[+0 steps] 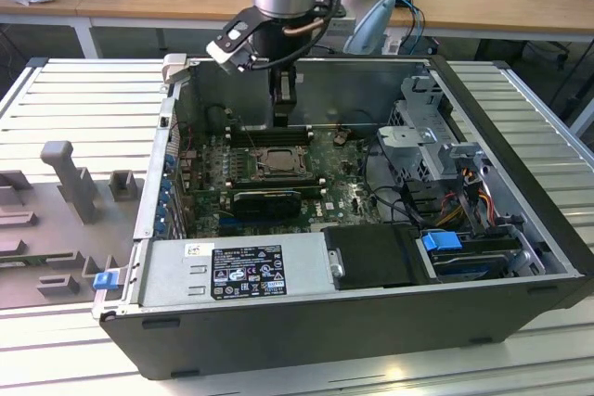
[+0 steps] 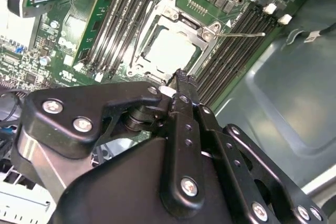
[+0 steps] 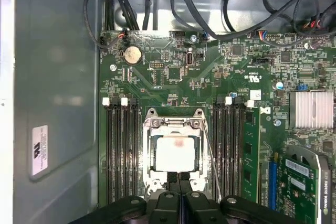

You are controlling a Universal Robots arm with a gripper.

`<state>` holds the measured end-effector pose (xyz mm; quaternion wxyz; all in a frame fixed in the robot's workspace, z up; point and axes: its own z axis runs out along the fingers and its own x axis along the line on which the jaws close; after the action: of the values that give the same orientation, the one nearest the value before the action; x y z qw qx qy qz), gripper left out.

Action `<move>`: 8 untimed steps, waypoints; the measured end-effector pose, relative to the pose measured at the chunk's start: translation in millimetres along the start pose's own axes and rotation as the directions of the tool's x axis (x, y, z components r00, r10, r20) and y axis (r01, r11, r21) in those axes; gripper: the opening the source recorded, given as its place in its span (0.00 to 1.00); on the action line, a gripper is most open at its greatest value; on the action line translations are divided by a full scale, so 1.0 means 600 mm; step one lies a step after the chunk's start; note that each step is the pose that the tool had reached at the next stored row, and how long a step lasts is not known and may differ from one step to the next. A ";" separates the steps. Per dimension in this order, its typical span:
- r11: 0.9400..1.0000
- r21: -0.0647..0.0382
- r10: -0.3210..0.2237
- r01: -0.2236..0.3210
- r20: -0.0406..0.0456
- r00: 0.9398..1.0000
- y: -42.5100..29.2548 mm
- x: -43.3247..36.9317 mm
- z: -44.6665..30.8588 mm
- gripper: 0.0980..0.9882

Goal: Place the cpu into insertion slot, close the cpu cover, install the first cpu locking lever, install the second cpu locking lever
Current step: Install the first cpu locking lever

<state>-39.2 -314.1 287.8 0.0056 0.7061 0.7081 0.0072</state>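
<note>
The cpu [image 3: 177, 153] shows its pale silvery top, lying flat in the insertion slot [image 1: 274, 160] on the green motherboard. The cpu [image 2: 170, 51] also appears in the second wrist view. The cpu cover [image 3: 173, 124] lies down as a metal frame around the chip. A thin locking lever [image 3: 211, 156] runs along one side of the socket, and in the second wrist view this lever [image 2: 239, 34] sticks out sideways from the frame. My gripper [image 3: 178, 181] hovers just above the socket's edge, its fingers shut together on nothing. In the exterior view the gripper [image 1: 281, 120] hangs over the board just behind the socket.
Long black memory slots [image 3: 122, 150] flank the socket on both sides. A black expansion card [image 1: 267, 199] sits in front of the socket. The power supply [image 1: 237, 266], cables [image 1: 390, 183] and a drive cage [image 1: 436, 150] stand inside the case. The case wall [image 3: 52, 103] rises close by.
</note>
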 end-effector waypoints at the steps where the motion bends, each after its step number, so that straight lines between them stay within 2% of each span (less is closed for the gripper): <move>1: 1.000 0.000 0.000 0.000 0.000 1.000 0.000 0.000 -0.006 0.01; 5: 1.000 0.000 0.000 0.000 0.000 1.000 0.001 0.000 -0.028 0.01; 6: 1.000 0.000 -0.007 0.007 0.000 1.000 0.001 0.000 -0.029 0.01; 8: 0.996 0.000 -0.087 0.087 -0.001 0.996 0.000 0.000 -0.028 0.01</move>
<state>-39.2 -314.1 304.7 0.0053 0.6747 0.7380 0.0074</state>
